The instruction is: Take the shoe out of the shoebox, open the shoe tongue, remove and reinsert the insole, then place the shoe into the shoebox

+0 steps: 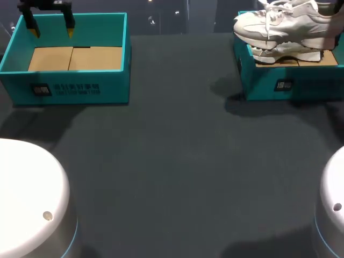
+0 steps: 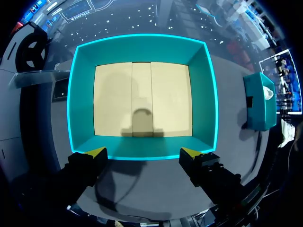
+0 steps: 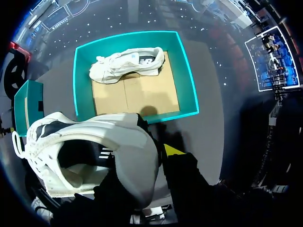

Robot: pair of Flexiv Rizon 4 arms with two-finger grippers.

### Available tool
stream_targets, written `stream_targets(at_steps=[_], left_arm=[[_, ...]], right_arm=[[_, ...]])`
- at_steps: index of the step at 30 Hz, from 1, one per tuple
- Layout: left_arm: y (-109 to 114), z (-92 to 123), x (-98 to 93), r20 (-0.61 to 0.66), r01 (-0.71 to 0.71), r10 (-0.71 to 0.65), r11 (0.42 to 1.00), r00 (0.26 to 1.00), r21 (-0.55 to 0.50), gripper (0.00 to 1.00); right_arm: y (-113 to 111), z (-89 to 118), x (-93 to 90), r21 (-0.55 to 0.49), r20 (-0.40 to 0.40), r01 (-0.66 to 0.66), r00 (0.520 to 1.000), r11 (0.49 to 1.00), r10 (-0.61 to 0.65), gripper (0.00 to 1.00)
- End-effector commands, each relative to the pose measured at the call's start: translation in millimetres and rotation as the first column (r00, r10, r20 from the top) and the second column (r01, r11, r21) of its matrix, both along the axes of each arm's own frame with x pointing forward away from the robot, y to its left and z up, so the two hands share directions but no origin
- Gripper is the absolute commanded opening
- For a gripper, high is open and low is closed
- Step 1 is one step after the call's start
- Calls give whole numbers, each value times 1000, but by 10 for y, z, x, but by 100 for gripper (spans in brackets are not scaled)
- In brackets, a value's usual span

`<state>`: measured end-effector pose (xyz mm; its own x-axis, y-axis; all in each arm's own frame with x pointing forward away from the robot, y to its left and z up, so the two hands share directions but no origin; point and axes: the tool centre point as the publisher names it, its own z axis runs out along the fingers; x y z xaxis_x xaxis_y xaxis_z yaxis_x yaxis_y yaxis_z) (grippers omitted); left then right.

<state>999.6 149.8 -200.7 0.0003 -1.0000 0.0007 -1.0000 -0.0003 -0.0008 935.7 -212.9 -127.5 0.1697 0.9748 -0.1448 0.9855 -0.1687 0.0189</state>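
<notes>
My right gripper (image 3: 137, 153) is shut on the heel of a white shoe (image 3: 90, 146), which hangs above the right teal shoebox (image 3: 80, 85); one yellow fingertip (image 3: 170, 150) shows outside the heel. From the head view the held shoe (image 1: 279, 27) hovers over that right shoebox (image 1: 269, 83), toe pointing left. A second white shoe (image 3: 128, 64) lies inside the box against its far wall. My left gripper (image 2: 143, 153) stands open above the near wall of the left teal shoebox (image 2: 80, 94), which holds nothing but its cardboard floor. The left gripper (image 1: 52, 29) sits over the left shoebox (image 1: 70, 88).
The dark grey table (image 1: 177, 161) stretches between the two boxes and toward the front. The white bases of my arms (image 1: 27, 199) fill the front corners. The right shoebox (image 2: 259, 106) appears off to the side in the left wrist view.
</notes>
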Motion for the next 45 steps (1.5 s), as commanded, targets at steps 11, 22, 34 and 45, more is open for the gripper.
stream_targets(at_steps=[11,22,34,45], left_arm=[[0,5,1,-1,0,0,1000,1000,1,100],[0,5,1,-1,0,0,1000,1000,1,100],[0,5,1,-1,0,0,1000,1000,1,100],[0,5,1,-1,0,0,1000,1000,1,100]], right_arm=[[1123,68,-1134,-89,163,25,987,996,-10,0],[1123,68,-1134,-89,163,25,987,996,-10,0],[1530,-209,-1482,-161,132,25,991,987,-4,0],[1982,-762,-2090,-114,125,29,992,993,-15,0]])
